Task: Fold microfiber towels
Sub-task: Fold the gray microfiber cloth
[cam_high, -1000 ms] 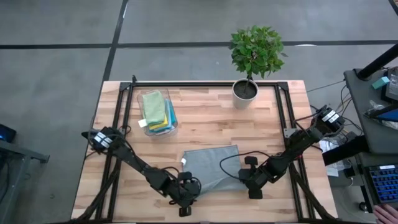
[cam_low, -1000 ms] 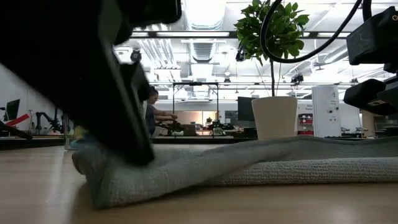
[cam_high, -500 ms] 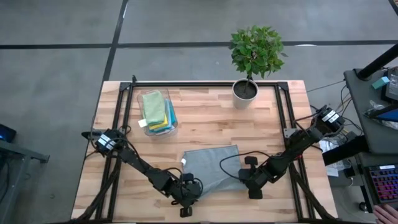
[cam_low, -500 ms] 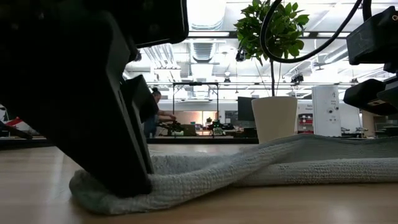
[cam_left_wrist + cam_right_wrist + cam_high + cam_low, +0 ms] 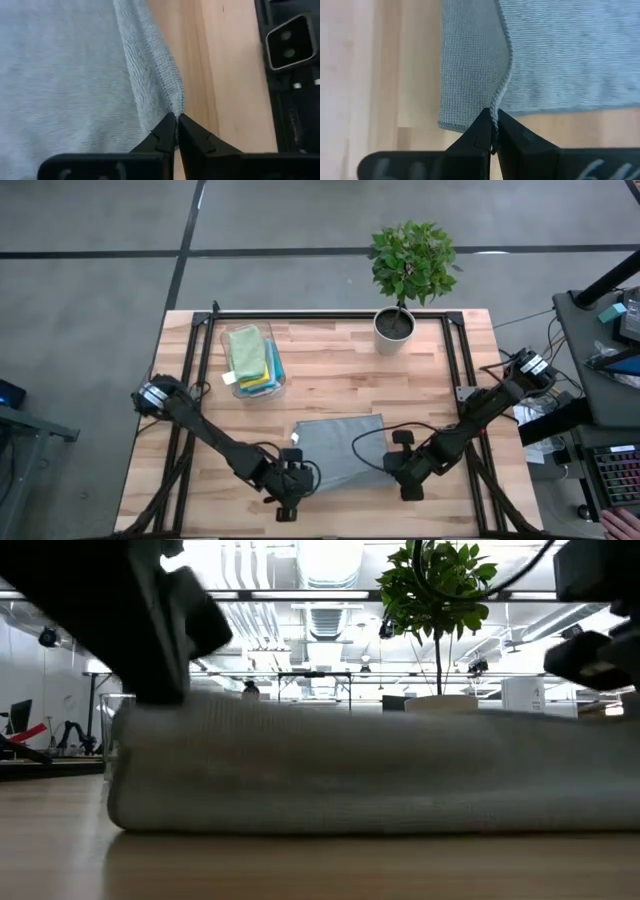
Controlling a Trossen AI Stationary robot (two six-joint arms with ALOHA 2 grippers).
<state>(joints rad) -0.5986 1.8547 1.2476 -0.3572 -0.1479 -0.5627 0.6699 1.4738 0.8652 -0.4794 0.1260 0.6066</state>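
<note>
A grey microfiber towel [image 5: 340, 448] lies on the wooden table's near middle, a white tag [image 5: 296, 438] at its left edge. Its far part rests on the table; its near edge [image 5: 350, 775] stands raised like a low wall in the low view. My left gripper [image 5: 291, 485] is shut on the towel's near left corner. My right gripper [image 5: 402, 470] is shut on its near right corner. Olive green, yellow and blue towels [image 5: 248, 355] lie stacked in a clear bin. My left gripper pinches the towel's hemmed edge at the near left corner [image 5: 175, 107] between its two fingertips [image 5: 165, 131]. That corner is raised off the table, and the cloth runs away from the fingers in a ridge. My right gripper pinches the towel's hemmed edge at the near right corner [image 5: 494, 111] between its two fingertips [image 5: 481, 131]. The cloth there is doubled over, one flap lying on the layer below. The corner is raised off the table.
The clear plastic bin [image 5: 228, 380] stands at the far left. A potted plant [image 5: 396, 322] stands at the far middle right. A black metal frame [image 5: 330, 316] runs along the table's edges. Bare wood lies left and right of the towel.
Both grippers have gone up with the towel's near corners, the left one also a little toward the table's left edge. The near edge, which sagged on the table, is now lifted and drawn straight between them. The far part has stayed on the table.
</note>
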